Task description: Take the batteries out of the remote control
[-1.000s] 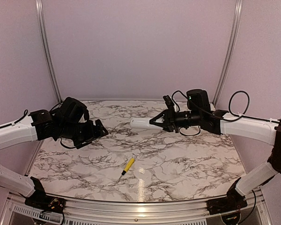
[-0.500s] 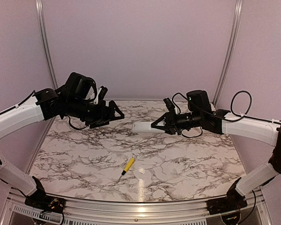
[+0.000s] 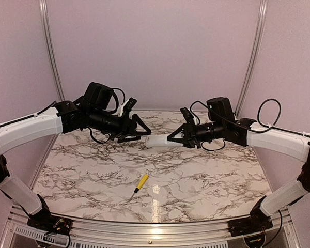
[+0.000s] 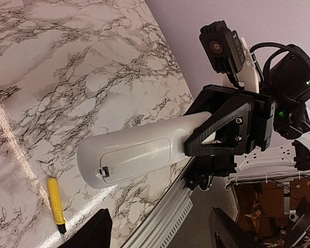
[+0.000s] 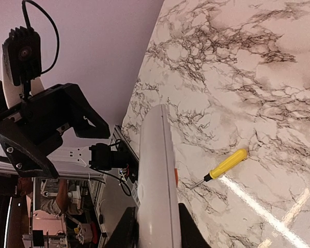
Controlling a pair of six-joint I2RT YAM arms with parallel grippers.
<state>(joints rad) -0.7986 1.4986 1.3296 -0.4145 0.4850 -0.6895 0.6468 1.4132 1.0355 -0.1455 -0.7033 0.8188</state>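
Observation:
The white remote control (image 3: 156,140) is held in the air over the back of the table, lengthwise in my right gripper (image 3: 171,138), which is shut on its right end. In the left wrist view the remote (image 4: 134,155) shows its back face with the cover closed and a small latch near the free end. The batteries are hidden. In the right wrist view the remote (image 5: 155,175) is edge-on between my fingers. My left gripper (image 3: 139,129) is open and empty, its tips just left of the remote's free end.
A yellow-handled screwdriver (image 3: 141,182) lies on the marble table (image 3: 206,175) in front of the remote, and also shows in the left wrist view (image 4: 56,199) and the right wrist view (image 5: 225,165). Purple walls close the back and sides.
My left arm has risen and swung right, from the left side of the table to the remote's free end. My right gripper has kept the remote at about the same height.

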